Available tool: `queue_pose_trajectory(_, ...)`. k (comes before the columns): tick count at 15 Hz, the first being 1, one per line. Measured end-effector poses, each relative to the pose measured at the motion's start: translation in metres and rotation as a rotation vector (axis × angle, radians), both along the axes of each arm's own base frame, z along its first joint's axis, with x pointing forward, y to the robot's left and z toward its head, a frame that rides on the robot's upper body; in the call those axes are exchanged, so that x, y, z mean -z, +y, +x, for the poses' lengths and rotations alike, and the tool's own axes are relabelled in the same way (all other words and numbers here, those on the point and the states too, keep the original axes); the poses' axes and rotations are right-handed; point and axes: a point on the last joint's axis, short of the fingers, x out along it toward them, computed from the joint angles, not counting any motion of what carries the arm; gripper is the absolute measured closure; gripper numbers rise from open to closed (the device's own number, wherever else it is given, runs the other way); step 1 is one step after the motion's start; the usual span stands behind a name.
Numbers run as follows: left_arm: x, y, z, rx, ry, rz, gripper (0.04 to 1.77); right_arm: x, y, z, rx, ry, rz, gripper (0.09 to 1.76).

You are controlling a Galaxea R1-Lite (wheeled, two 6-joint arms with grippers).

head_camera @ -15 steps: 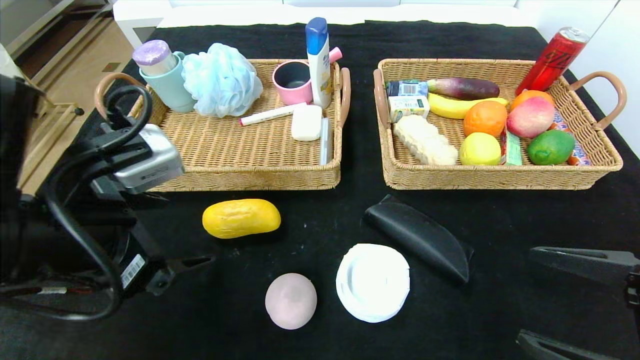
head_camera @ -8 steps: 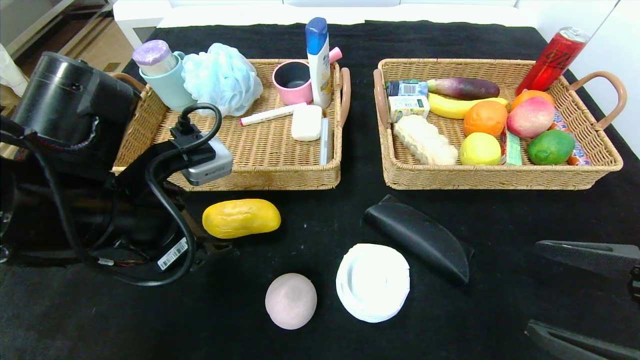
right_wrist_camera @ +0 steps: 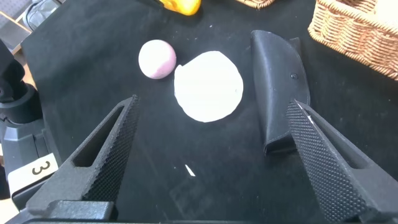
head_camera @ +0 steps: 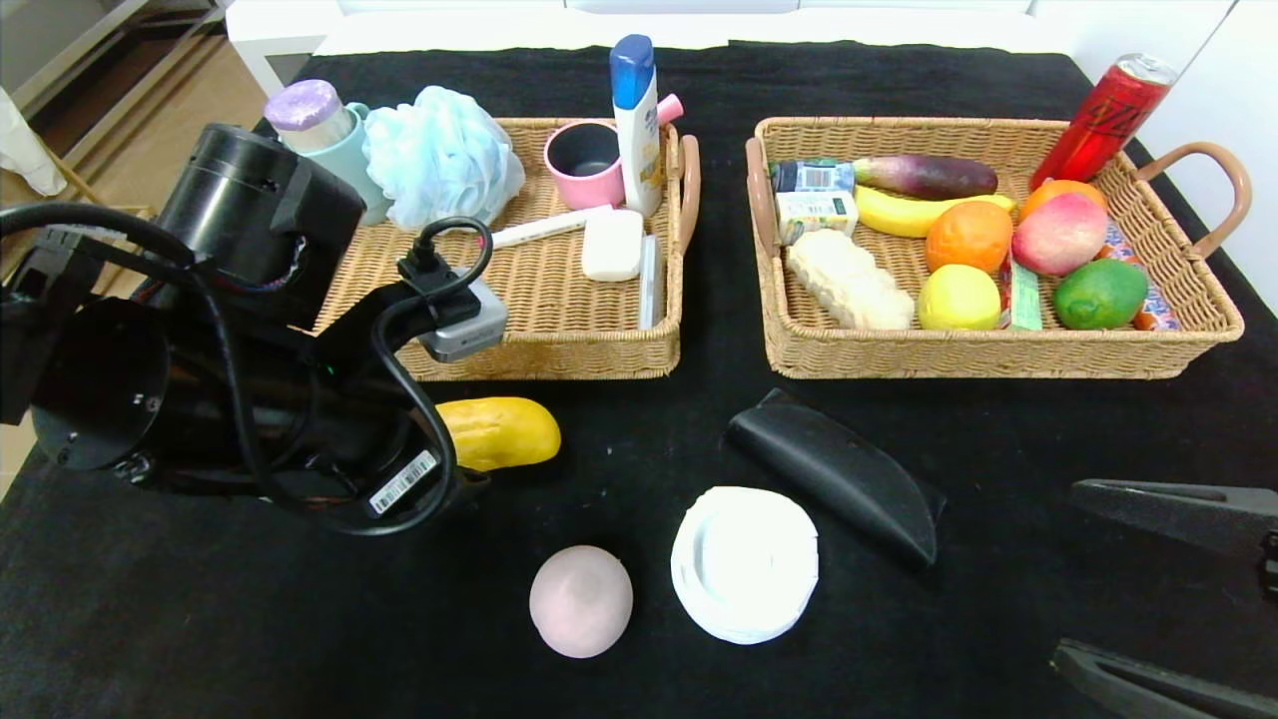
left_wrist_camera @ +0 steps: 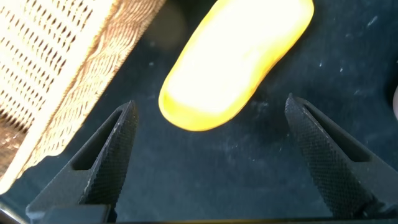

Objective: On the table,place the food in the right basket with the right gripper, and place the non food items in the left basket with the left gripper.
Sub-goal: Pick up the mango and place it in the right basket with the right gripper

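The yellow loaf point(head_camera: 504, 431) lies on the black table point(head_camera: 200, 619) in front of the left basket point(head_camera: 539, 357). My left gripper point(left_wrist_camera: 211, 106) is open and empty, just above the loaf's point(left_wrist_camera: 236, 56) near end, a finger on each side; my arm hides it in the head view. The pinkish bun point(head_camera: 581, 600), white ridged tub point(head_camera: 745, 562) and black pouch point(head_camera: 837, 473) lie at the front middle. My right gripper point(head_camera: 1066, 577) is open and empty at the front right, facing the tub point(right_wrist_camera: 208, 86) and pouch point(right_wrist_camera: 278, 84). A lemon-like ball point(head_camera: 958, 297) sits in the right basket point(head_camera: 998, 357). The striped roll is in the right basket.
The left basket holds a blue bath puff point(head_camera: 442, 158), pink cup point(head_camera: 583, 160), shampoo bottle point(head_camera: 636, 120) and soap point(head_camera: 612, 244). The right basket holds several fruits and a red can point(head_camera: 1103, 120). The basket wall point(left_wrist_camera: 56, 81) is close beside my left finger.
My left arm has swung in from the table's left edge toward the middle and now covers the yellow loaf's left end. The right gripper has hardly moved.
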Motion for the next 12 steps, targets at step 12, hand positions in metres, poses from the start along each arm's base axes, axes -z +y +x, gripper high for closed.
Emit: queue_pose_trajectory(12, 0.008, -0.009, 0.013, -0.008, 0.025, -0.002, 0.09, -0.002, -0.001, -0.002, 0.000, -0.009, 0.005, 0.14)
